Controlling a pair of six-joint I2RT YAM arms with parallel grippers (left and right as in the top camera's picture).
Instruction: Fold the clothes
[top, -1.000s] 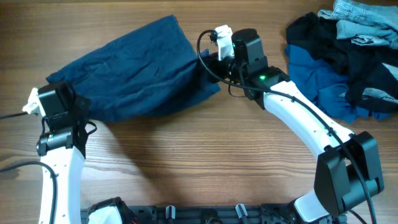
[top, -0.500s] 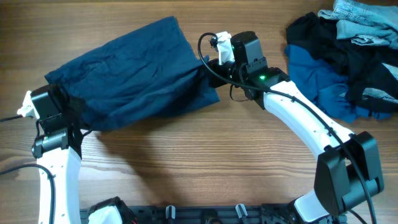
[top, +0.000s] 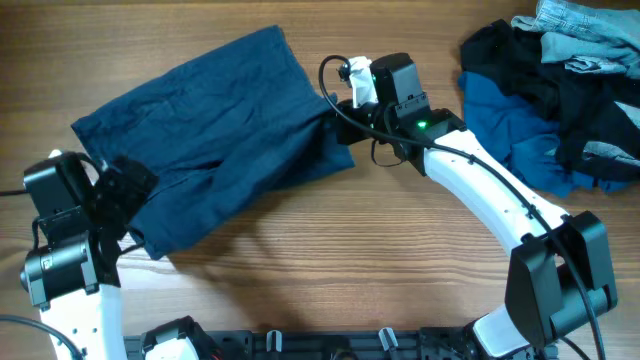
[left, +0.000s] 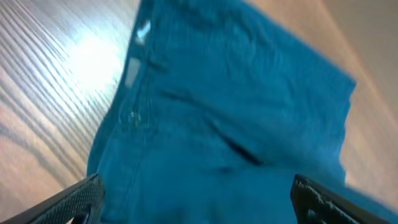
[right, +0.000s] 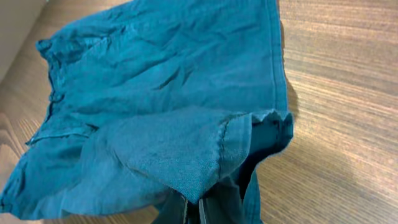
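Note:
Dark navy shorts (top: 215, 130) lie spread across the left half of the table, their waistband end toward my left arm. At that near-left corner my left gripper (top: 133, 193) is open. In the left wrist view its gripper (left: 199, 208) has both fingers wide apart over the shorts (left: 230, 112), holding nothing. My right gripper (top: 343, 108) is at the shorts' right end. In the right wrist view that gripper (right: 193, 213) is shut on a raised fold of the shorts (right: 161, 93).
A heap of other clothes (top: 560, 95), mid-blue, black and pale denim, is piled at the back right corner. Bare wooden table (top: 330, 260) runs along the front between the two arms.
My left gripper opened, let go of the shorts' left corner and drew back toward the front left. That corner now lies lower on the table. The right arm has barely moved.

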